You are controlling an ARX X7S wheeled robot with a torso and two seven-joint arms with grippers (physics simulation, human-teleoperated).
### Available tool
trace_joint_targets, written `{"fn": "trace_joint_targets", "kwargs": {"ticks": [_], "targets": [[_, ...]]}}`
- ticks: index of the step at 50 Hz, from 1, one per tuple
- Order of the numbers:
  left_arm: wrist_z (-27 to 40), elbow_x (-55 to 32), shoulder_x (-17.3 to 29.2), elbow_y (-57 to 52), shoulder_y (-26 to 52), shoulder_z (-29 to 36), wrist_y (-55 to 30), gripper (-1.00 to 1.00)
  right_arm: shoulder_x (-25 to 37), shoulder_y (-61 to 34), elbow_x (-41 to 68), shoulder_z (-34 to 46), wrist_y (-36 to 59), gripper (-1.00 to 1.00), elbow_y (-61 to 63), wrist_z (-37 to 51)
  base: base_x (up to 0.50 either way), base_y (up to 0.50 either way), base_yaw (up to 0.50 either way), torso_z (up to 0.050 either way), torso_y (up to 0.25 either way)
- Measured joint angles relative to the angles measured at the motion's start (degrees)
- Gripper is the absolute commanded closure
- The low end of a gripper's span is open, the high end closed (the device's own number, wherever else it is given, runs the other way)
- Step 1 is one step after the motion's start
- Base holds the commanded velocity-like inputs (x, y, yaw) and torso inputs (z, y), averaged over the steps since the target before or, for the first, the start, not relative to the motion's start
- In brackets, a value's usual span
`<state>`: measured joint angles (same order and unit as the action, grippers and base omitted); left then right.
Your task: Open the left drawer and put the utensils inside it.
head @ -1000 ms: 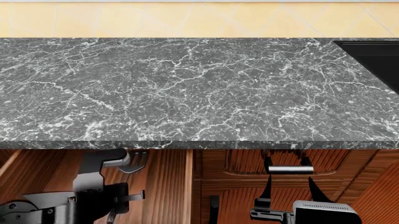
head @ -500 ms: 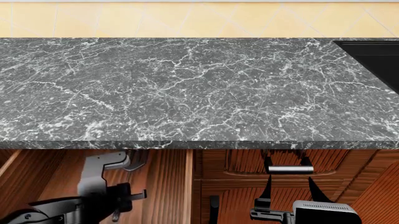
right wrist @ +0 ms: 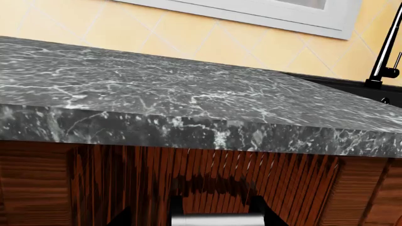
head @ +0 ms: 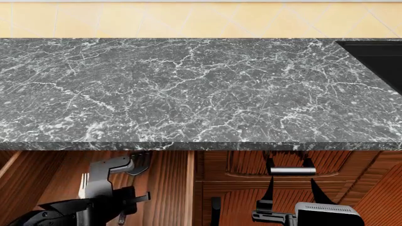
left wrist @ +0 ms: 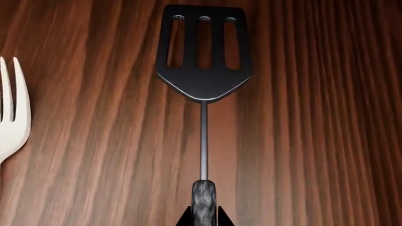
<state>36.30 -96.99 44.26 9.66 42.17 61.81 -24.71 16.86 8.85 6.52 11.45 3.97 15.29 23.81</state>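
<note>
Bench top is bare marble w/ room to pass anywhere across it, and the left drawer is pulled out in front of its edge, so the way in is open from above. Inside, the spatula lies mid-floor w/ the fork beside it, apart; bare wood grain between them and a wider strip on the spatula's other side. Left claw straddles the spatula handle end; right claw sits at the silver handle of the neighbouring drawer front, blocking that spot.
</note>
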Motion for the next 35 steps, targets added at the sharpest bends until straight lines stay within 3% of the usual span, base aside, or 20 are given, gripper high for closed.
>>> {"fn": "trace_joint_targets", "kwargs": {"ticks": [12, 13, 35], "targets": [[-1.71, 0.24, -1.44, 3.36, 0.11, 0.41, -0.28, 1.0, 0.19, -0.04, 0.15, 0.19, -0.04, -1.0, -0.02, 0.22, 0.0, 0.0, 0.0, 0.0, 0.0], [-1.8, 0.25, -1.51, 3.54, 0.11, 0.42, -0.3, -1.0, 0.2, -0.05, 0.16, 0.21, -0.04, -1.0, -0.02, 0.24, 0.0, 0.0, 0.0, 0.0, 0.0], [1.18, -0.61, 0.13, -0.59, -0.09, -0.37, -0.31, -1.0, 0.53, -0.12, 0.43, 0.54, -0.1, -1.0, -0.03, 0.62, 0.0, 0.0, 0.0, 0.0, 0.0]]}}
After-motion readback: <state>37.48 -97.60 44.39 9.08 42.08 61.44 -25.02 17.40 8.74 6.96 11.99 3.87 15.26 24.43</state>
